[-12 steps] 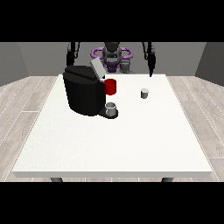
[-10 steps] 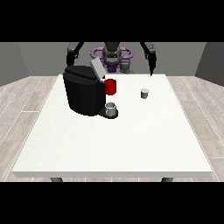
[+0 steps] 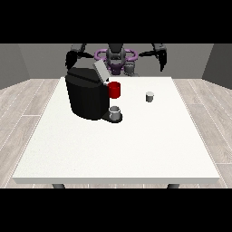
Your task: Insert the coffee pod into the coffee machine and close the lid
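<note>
The coffee pod [image 3: 150, 96] sits right of the coffee machine [image 3: 88, 96], lid [image 3: 100, 71] raised. The hand at the view's right [image 3: 161, 60] should descend squarely over it; its finger state I cannot tell.

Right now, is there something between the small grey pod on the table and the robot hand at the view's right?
Nothing visible. The coffee pod stands alone on the white table, and the robot hand at the view's right hangs above and behind it. The coffee machine is off to the side.

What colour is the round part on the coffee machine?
Red, on the black coffee machine; front view.
</note>
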`<control>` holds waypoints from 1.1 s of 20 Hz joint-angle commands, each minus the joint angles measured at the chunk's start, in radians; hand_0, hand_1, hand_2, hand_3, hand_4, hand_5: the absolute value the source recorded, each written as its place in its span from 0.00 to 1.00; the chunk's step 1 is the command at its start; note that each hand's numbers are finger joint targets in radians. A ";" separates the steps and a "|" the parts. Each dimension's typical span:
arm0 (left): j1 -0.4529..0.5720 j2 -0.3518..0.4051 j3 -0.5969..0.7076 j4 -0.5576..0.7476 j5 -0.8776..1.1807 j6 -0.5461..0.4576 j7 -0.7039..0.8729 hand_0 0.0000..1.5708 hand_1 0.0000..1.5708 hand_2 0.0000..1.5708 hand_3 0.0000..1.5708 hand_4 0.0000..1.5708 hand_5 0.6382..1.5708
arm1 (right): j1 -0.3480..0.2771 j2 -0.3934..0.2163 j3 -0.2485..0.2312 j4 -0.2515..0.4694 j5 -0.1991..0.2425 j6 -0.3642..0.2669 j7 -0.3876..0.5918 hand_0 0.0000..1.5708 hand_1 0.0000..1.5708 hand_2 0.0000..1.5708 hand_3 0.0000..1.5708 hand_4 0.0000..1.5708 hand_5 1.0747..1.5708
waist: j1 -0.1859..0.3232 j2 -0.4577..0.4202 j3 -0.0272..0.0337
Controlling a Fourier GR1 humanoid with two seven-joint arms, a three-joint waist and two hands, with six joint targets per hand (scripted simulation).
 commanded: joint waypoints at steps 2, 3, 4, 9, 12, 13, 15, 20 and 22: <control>-0.121 0.098 0.092 0.123 0.036 -0.076 0.036 0.00 0.00 0.00 0.00 0.00 1.00 | -0.057 0.028 0.009 -0.018 0.018 -0.038 -0.027 0.00 0.00 0.00 0.00 0.17 1.00 | -0.038 0.058 0.0002; -0.113 0.082 0.071 0.137 0.006 -0.058 0.063 0.00 0.00 0.00 0.00 0.00 1.00 | -0.019 0.014 0.001 -0.021 0.004 -0.014 -0.031 0.00 0.00 0.00 0.00 0.14 1.00 | -0.055 0.037 0.0004; -0.166 0.127 0.127 0.196 0.043 -0.093 0.014 0.00 0.00 0.00 0.00 0.00 1.00 | -0.044 0.012 0.002 -0.029 -0.022 0.016 -0.039 0.00 0.00 0.00 0.00 0.11 1.00 | -0.081 0.085 0.0001; -0.224 0.164 0.128 0.330 -0.018 -0.101 -0.020 0.00 0.00 0.00 0.00 0.00 1.00 | -0.086 0.025 -0.002 -0.029 -0.026 0.001 -0.041 0.00 0.00 0.00 0.00 0.11 1.00 | -0.085 0.135 0.0002; -0.316 0.146 0.131 0.427 -0.054 -0.048 -0.010 0.00 0.00 0.00 0.00 0.00 1.00 | -0.150 0.039 0.026 -0.046 0.003 -0.026 -0.006 0.00 0.00 0.00 0.00 0.12 1.00 | -0.107 0.174 0.0001; -0.318 0.157 0.135 0.434 -0.011 -0.116 0.065 0.00 0.00 0.00 0.00 0.00 1.00 | -0.075 0.055 0.047 -0.009 0.025 -0.037 -0.061 0.00 0.00 0.00 0.00 0.08 1.00 | -0.086 0.115 0.0004; -0.323 0.140 0.118 0.504 -0.078 -0.059 -0.020 0.00 0.00 0.00 0.00 0.00 1.00 | -0.130 0.020 0.015 -0.022 -0.002 -0.007 -0.024 0.00 0.00 0.00 0.00 0.18 1.00 | -0.094 0.150 0.0003; -0.379 0.122 0.071 0.522 -0.138 -0.036 0.085 0.00 0.00 0.00 0.00 0.00 1.00 | -0.149 0.032 -0.004 0.065 -0.005 -0.027 0.005 0.00 0.00 0.00 0.00 0.21 1.00 | -0.064 0.126 0.0007; -0.421 0.175 0.089 0.587 -0.146 -0.079 0.070 0.00 0.00 0.00 0.00 0.00 1.00 | -0.130 0.041 0.026 0.043 0.008 -0.026 -0.009 0.00 0.00 0.00 0.00 0.22 1.00 | -0.096 0.137 0.0004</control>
